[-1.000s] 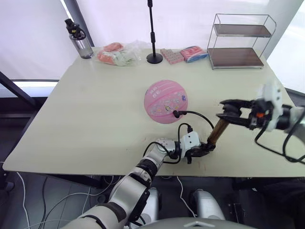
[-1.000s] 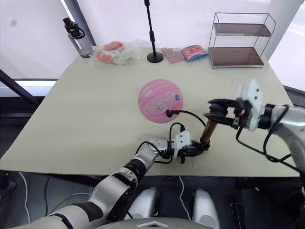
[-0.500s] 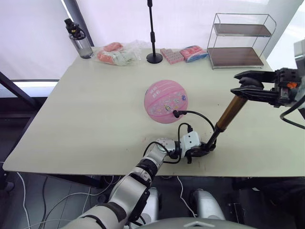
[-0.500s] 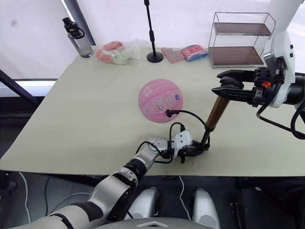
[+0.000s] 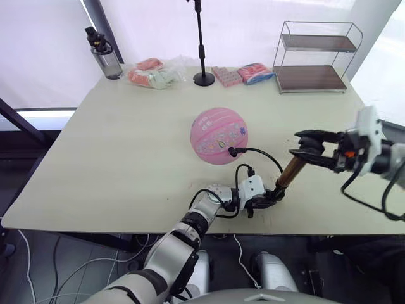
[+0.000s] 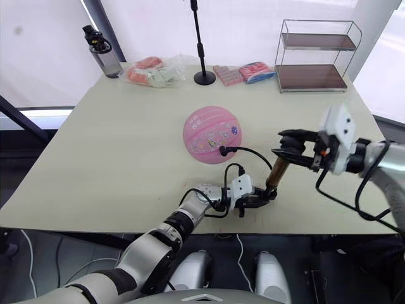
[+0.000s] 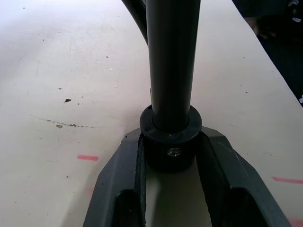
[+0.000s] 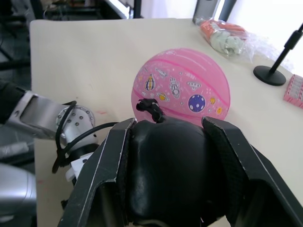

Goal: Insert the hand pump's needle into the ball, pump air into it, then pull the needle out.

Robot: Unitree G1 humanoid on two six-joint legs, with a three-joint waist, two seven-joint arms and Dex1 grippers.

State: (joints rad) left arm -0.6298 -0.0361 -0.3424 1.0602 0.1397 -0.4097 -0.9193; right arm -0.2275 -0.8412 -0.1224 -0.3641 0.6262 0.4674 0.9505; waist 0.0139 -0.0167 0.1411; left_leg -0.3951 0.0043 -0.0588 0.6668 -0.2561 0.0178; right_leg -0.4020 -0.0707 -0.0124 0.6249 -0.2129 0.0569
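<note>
Left gripper (image 5: 269, 201) pinches the pump (image 5: 290, 172) base against the bench (image 5: 114, 152) so it can't slide. Right gripper (image 5: 305, 147) has its jaws clamped on the handle (image 8: 168, 175) for stroking, needle fitting (image 5: 232, 151) already in the ball (image 5: 219, 135).

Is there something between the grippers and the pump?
No. The left gripper is shut on the pump at its base, and the right gripper is shut on its handle. The hose already reaches the ball.

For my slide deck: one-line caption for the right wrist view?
Right claw shut on the hand pump's handle, with the hose fitting seated in the pink ball ahead.
</note>
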